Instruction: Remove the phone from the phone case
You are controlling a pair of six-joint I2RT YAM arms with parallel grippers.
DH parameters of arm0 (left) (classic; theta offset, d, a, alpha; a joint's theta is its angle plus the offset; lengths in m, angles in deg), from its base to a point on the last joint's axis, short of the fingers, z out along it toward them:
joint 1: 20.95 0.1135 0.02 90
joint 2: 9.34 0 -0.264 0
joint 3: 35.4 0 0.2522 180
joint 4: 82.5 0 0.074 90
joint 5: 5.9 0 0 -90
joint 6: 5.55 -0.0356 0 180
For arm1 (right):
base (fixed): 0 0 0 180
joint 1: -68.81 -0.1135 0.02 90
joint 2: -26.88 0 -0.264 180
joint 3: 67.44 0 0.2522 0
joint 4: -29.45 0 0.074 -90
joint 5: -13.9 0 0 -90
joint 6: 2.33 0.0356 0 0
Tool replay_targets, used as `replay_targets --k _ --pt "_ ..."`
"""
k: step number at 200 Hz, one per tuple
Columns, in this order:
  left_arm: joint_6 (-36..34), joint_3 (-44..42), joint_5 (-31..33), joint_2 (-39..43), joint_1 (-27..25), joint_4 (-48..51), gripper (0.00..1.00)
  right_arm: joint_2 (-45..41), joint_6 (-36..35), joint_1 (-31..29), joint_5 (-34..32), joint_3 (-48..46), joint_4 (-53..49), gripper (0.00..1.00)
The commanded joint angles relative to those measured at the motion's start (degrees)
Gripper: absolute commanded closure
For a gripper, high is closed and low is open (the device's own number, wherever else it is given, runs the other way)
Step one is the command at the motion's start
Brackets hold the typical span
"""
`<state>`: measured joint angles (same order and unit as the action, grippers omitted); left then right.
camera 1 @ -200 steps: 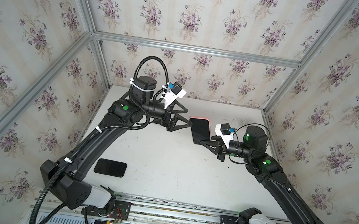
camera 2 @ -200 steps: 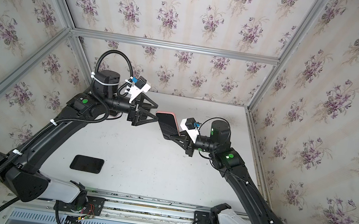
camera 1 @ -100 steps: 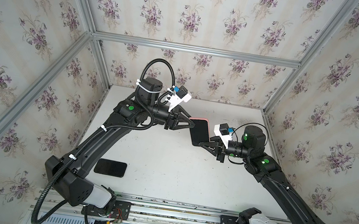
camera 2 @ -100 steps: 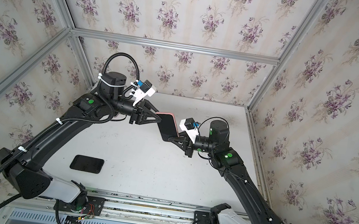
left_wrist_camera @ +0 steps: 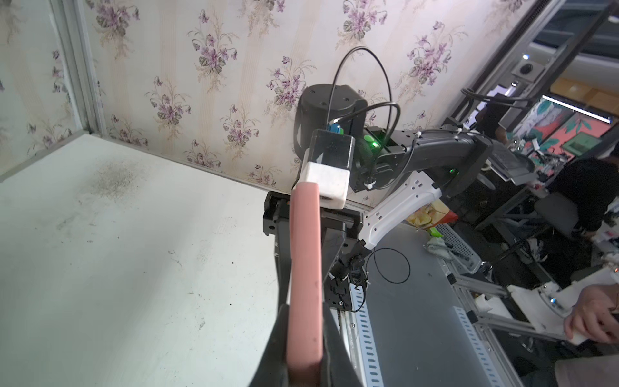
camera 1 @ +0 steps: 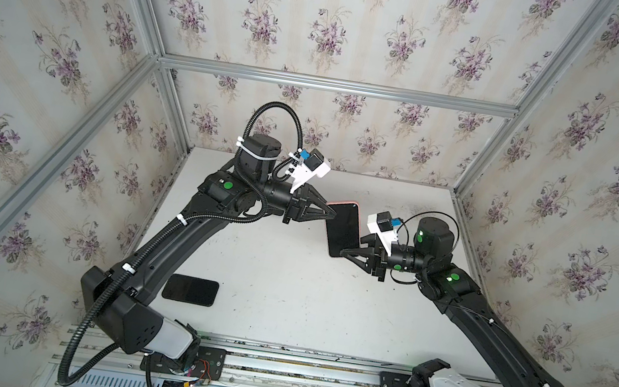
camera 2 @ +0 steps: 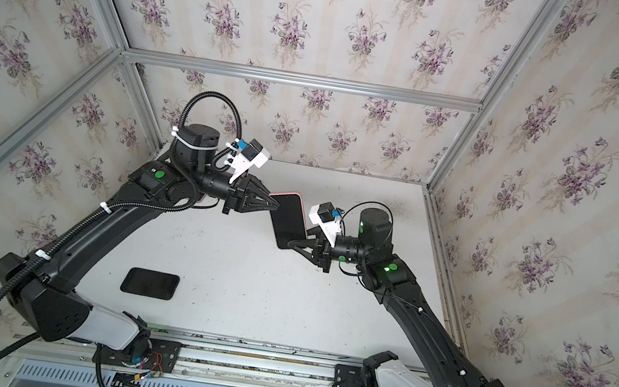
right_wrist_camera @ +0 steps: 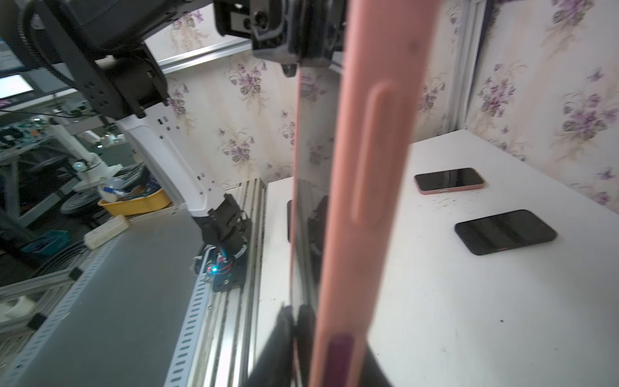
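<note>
A phone (camera 1: pixel 344 229) (camera 2: pixel 288 220) with a dark screen sits in a pink phone case (camera 1: pixel 344 202) (left_wrist_camera: pixel 304 261) and hangs in the air above the middle of the table. My left gripper (camera 1: pixel 331 215) (camera 2: pixel 275 207) (left_wrist_camera: pixel 304 310) is shut on the case's upper end, one finger on each face. My right gripper (camera 1: pixel 352 247) (camera 2: pixel 298 241) (right_wrist_camera: pixel 326 335) straddles the lower end. Its jaws are parted, and the finger on the glass side stands a hair off the screen (right_wrist_camera: pixel 308 167). The case's pink side (right_wrist_camera: pixel 375 167) fills the middle of the right wrist view.
A flat black phone-shaped thing (camera 1: pixel 190 290) (camera 2: pixel 150 283) lies near the table's front left. The right wrist view shows another pink-cased phone (right_wrist_camera: pixel 450 181) and a black one (right_wrist_camera: pixel 505 232) lying on the table (camera 1: pixel 284 291) near the wall. Wallpapered walls enclose three sides.
My left gripper moved right onto the case's upper end and closed on it. The right gripper, shut on the lower end before, has loosened its jaws. The phone has hardly shifted.
</note>
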<state>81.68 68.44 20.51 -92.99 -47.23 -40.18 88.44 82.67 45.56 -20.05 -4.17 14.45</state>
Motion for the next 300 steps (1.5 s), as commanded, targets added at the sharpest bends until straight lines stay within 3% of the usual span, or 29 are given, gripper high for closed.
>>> replay_targets --k 1,16,42,65,78,103,151,196,300 --pt "4.44 2.39 2.26 0.04 0.5 -0.93 1.0 -0.99 4.86 -0.03 -5.75 -1.15 8.74 0.41" --pt "9.47 5.62 5.85 -0.98 1.67 -1.26 1.0 -2.64 8.74 0.02 -11.71 -2.59 11.73 0.33" --pt "22.16 12.77 13.89 -3.35 4.12 -2.66 1.0 -5.99 20.1 0.04 -22.68 -4.86 17.67 0.28" --pt "39.67 13.42 19.63 -4.02 6.55 -9.11 1.0 -8.63 31.05 0.01 -33.02 -3.75 14.57 0.27" --pt "51.28 11.0 19.06 -4.23 7.5 -16.53 1.0 -9.17 37.71 -0.05 -36.96 -1.41 8.73 0.28" --pt "66.21 6.84 21.96 -3.8 7.39 -25.56 1.0 -8.83 44.82 -0.05 -37.47 3.29 0.67 0.29" --pt "82.51 0.27 27.21 -1.86 7.12 -32.65 1.0 -6.72 54.13 -1.72 -34.31 3.43 7.64 0.29" --pt "87.09 -6.09 30.04 0.5 6.86 -37.22 1.0 -2.26 56.67 -6.66 -35.75 2.29 18.36 0.3" --pt "88.11 -10.39 30.04 1.99 6.86 -38.58 1.0 4.02 62.7 -6.73 -36.1 4.51 29.18 0.34"
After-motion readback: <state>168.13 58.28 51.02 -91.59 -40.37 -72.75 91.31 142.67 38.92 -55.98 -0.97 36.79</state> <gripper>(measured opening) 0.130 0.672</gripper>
